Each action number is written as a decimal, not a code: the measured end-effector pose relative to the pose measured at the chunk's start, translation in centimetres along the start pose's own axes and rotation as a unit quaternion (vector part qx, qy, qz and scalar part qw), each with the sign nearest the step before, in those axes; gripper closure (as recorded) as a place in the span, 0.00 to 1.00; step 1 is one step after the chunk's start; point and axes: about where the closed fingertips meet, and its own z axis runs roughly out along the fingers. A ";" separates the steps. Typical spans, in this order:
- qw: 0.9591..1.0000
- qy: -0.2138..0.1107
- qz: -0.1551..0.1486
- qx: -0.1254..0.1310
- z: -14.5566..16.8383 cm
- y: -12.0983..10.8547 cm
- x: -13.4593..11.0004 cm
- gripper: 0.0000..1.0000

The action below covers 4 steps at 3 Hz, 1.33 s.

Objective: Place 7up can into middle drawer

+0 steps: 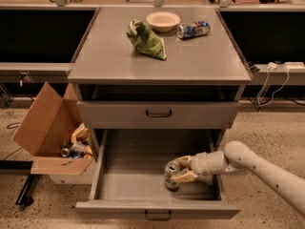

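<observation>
The 7up can (172, 175), whitish-silver and upright, stands on the floor of the open middle drawer (133, 175), right of its middle and near the front. My gripper (181, 170) reaches in from the right on the white arm, with its tan fingers (183, 177) around the can's right side. The can's base looks to rest on the drawer floor. The drawer's black loop handle (158, 217) is at the bottom front.
The upper drawer front (158, 113) is shut. On the cabinet top lie a green crumpled bag (146, 39), a white bowl (163, 20) and a blue-and-silver can (193, 29) on its side. An open cardboard box (50, 132) with rubbish stands at the left.
</observation>
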 end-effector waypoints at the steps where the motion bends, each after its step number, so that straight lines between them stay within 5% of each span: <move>1: 1.000 0.000 0.000 0.000 0.0 0.0 0.0 0.34; 2: 1.000 0.000 0.000 0.000 0.0 0.0 0.0 0.11; 3: 1.000 0.000 -0.008 0.005 -0.5 0.3 -0.6 0.00; 4: 0.999 -0.005 -0.034 0.028 -3.0 1.1 -3.0 0.00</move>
